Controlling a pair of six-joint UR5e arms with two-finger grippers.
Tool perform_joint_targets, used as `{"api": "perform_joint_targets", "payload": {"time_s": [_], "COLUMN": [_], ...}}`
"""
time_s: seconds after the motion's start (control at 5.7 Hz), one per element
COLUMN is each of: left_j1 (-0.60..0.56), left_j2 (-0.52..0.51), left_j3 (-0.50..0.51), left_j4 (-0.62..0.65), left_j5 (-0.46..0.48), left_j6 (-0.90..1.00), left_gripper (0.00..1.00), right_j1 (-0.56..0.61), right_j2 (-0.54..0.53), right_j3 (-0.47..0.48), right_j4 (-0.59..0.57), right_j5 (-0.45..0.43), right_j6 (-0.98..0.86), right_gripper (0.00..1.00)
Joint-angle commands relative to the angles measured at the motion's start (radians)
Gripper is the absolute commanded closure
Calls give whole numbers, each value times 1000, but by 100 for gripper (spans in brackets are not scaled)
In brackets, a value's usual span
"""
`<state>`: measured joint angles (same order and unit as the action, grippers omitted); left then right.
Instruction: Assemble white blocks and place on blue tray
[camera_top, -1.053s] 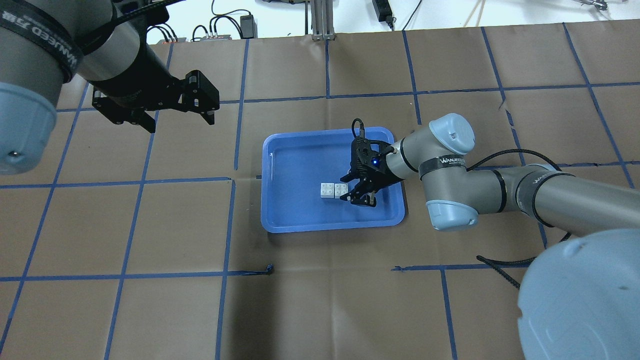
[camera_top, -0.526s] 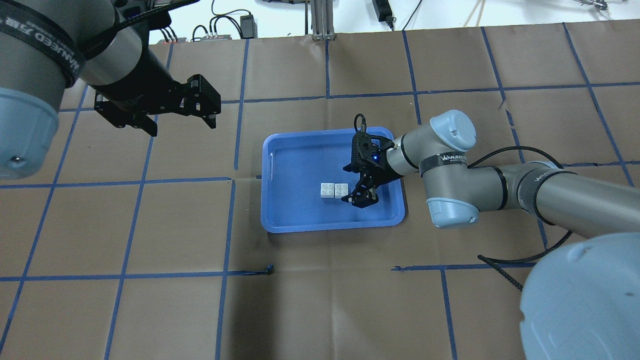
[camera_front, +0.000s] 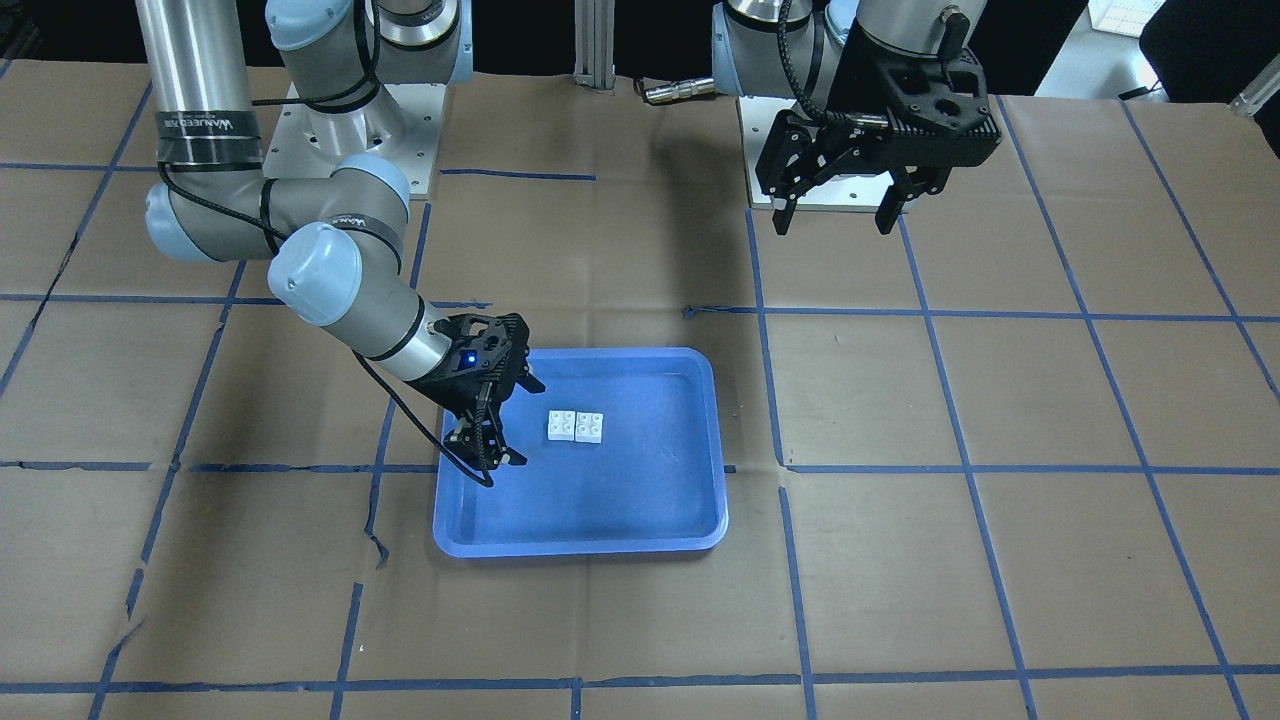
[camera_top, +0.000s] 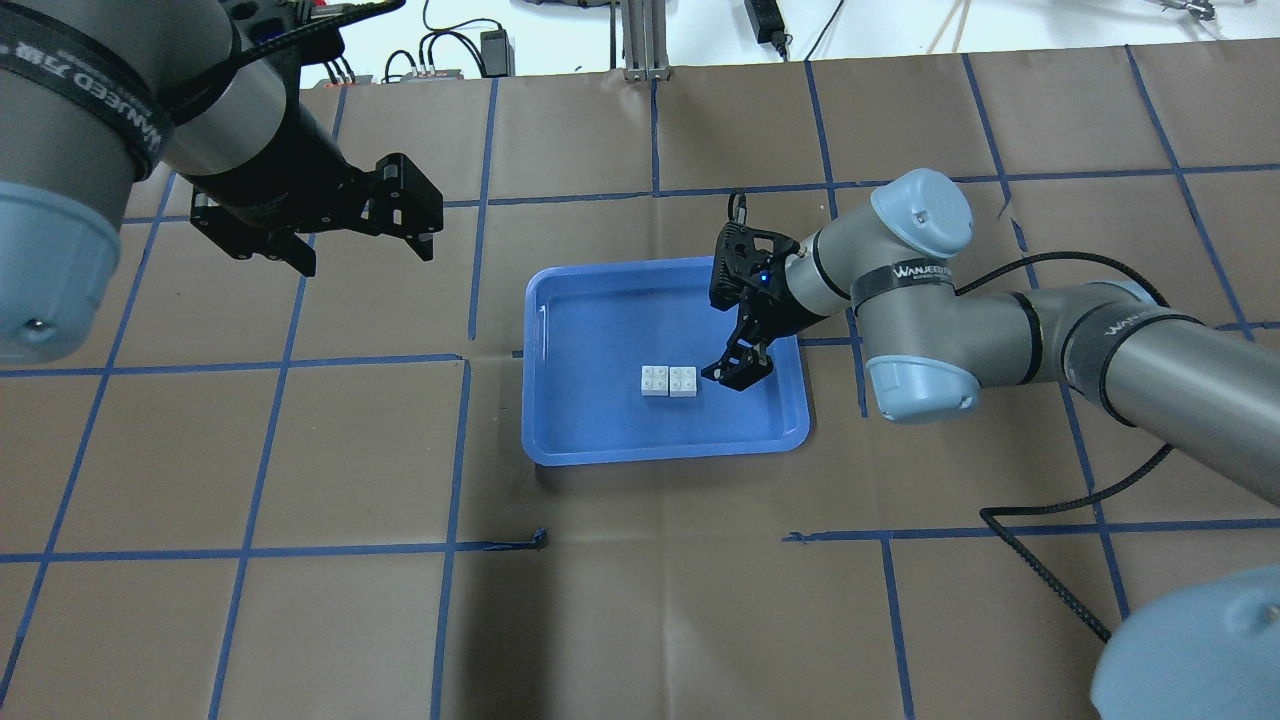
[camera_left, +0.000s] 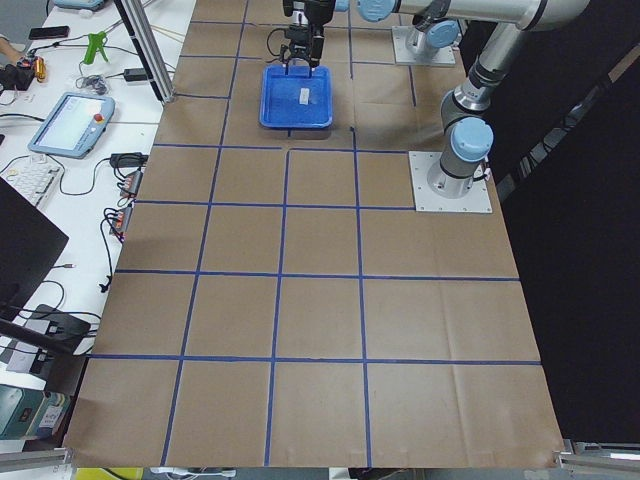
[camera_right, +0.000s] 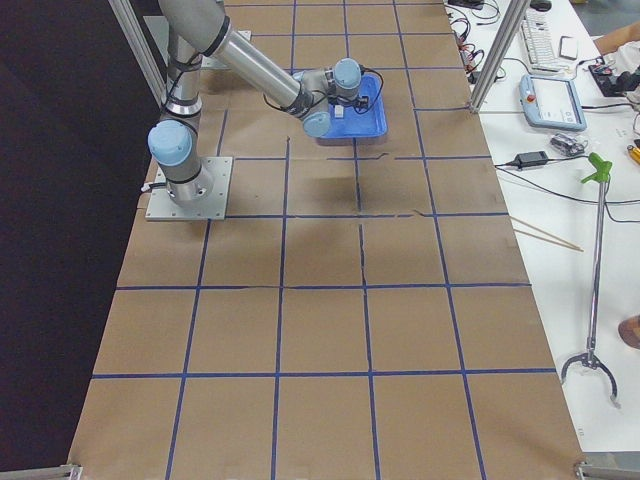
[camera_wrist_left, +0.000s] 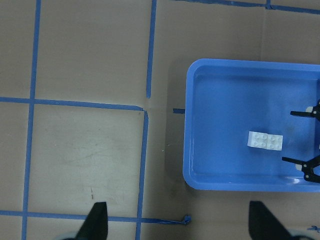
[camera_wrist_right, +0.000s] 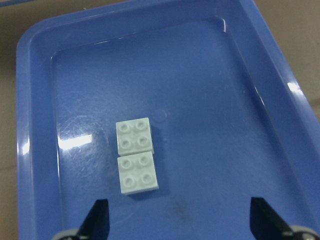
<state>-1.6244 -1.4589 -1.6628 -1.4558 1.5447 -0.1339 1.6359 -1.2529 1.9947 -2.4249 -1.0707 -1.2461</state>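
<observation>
From across the table, the white blocks (camera_front: 576, 426) sit side by side in the blue tray (camera_front: 660, 500), with the right gripper (camera_front: 520, 422) spread wide and empty just beside them. Overhead, the left gripper (camera_top: 365, 255) hangs agape, well apart from them.

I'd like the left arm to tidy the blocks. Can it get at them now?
Probably yes. The white blocks lie uncovered in the blue tray, the open left gripper hangs above the table on their free side, and the open right gripper sits beyond them, touching nothing.

Right tool (camera_front: 530, 425) low, jaws wide apart; left tool (camera_front: 832, 228) high, jaws apart
</observation>
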Motion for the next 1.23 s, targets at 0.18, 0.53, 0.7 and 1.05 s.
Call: {"api": "perform_joint_targets", "payload": {"time_s": [0.18,0.53,0.7,1.05], "left_j1": [0,-2,-2,-5], "left_j2": [0,0,0,2], "left_j3": [0,-2,-2,-2], "left_j4": [-1,-1,-1,-1], "left_j5": [0,0,0,2], "left_j6": [-1,0,0,0], "left_gripper": [1,1,1,1], "right_j1": [-10,-24,-27,-115], "right_j2": [-162,-221,-238,-240], "right_j3": [-150,-241,-329,-561], "right_j4": [405,533,666,981], "right_j5": [-269,-397,-403,-442], "right_j6": [260,602,755,974], "right_gripper": [0,0,0,0]}}
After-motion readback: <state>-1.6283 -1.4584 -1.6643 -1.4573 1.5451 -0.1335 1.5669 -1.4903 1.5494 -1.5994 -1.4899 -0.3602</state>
